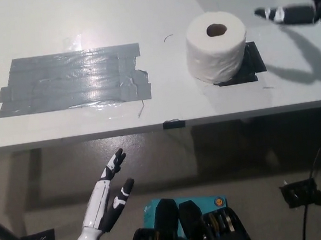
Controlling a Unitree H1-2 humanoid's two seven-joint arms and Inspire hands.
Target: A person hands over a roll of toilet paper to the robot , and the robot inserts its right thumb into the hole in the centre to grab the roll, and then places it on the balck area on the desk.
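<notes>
A white toilet paper roll point(217, 53) stands upright, hole up, on a small black patch point(252, 62) on the white desk point(164, 105). To the right of the roll, my black right hand point(301, 5) hovers at the upper right edge with one finger stretched toward it. A gap separates that hand from the roll, and it holds nothing. My white left hand point(110, 198) rests below the desk's front edge at the lower left, fingers spread and empty.
A large patch of grey tape point(72, 79) covers the desk's left half. A small black mark point(173, 124) sits on the front edge. Cables and a black stand point(308, 193) lie on the floor at the lower right.
</notes>
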